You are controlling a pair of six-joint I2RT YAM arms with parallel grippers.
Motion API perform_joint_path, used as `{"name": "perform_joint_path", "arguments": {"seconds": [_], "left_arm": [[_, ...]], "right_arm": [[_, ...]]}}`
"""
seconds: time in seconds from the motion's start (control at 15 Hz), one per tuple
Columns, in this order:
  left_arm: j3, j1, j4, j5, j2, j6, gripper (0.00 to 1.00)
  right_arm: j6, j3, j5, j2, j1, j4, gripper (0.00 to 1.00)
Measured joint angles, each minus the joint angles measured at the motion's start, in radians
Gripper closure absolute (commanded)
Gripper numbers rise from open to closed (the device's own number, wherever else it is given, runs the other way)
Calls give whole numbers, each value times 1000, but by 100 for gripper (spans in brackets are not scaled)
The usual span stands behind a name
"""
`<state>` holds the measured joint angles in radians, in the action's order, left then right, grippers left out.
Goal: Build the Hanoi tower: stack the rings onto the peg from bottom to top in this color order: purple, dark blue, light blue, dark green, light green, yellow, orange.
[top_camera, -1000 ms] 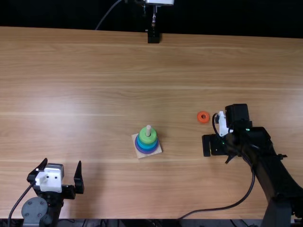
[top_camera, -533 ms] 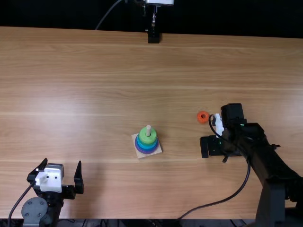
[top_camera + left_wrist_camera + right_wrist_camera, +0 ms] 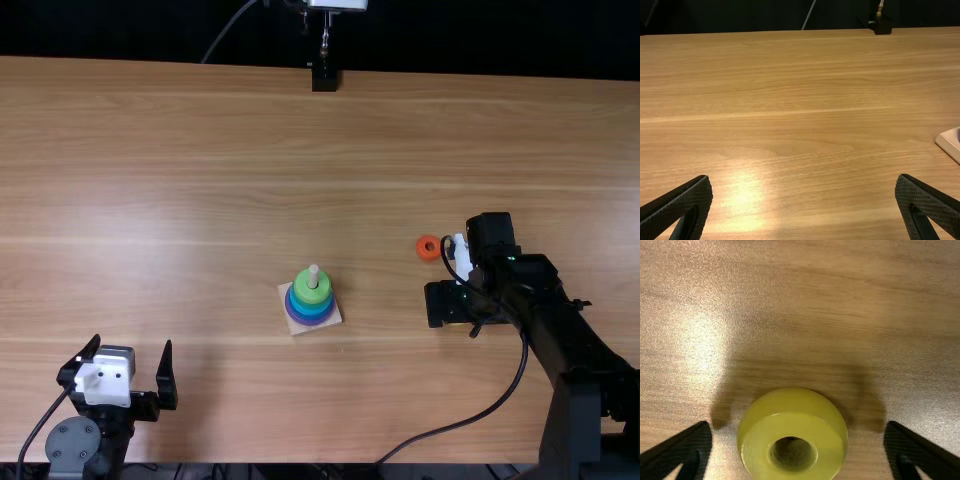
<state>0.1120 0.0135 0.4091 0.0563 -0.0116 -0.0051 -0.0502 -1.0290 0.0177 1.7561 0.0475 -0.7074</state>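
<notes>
In the top view, the right gripper (image 3: 453,304) is low over the table, right of the peg. The right wrist view has the right gripper (image 3: 797,426) open, its fingers apart on either side of a yellow ring (image 3: 828,442) lying flat. An orange ring (image 3: 428,248) rests just beyond that gripper. On a square wooden base (image 3: 297,325) stands a peg (image 3: 313,277) bearing stacked rings, purple (image 3: 302,319) lowest and light green (image 3: 313,293) on top, with blue shades between. At near left, the left gripper (image 3: 132,345) is open and holds nothing; the left wrist view shows this gripper (image 3: 805,178) above bare wood.
A black cable (image 3: 455,441) curves from the right arm to the table's near edge. A black stand (image 3: 324,78) is at the far edge. The base's corner (image 3: 949,141) enters the left wrist view.
My right gripper has shifted slightly left, and its forearm has swung a little the same way. The left arm, the peg with its rings and the orange ring have stayed put.
</notes>
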Motion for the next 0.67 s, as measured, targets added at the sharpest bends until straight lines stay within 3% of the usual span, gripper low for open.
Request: {"name": "perform_joint_path", "arguments": {"seconds": [0.07, 0.13, 0.67], "left_arm": [[0, 0, 0, 0, 0, 0, 0], [0, 0, 0, 0, 0, 0, 0], [0, 0, 0, 0, 0, 0, 0]], "right_arm": [[0, 0, 1, 0, 0, 6, 92], [0, 0, 0, 0, 0, 14, 100], [-1, -1, 0, -2, 3, 3, 100]]}}
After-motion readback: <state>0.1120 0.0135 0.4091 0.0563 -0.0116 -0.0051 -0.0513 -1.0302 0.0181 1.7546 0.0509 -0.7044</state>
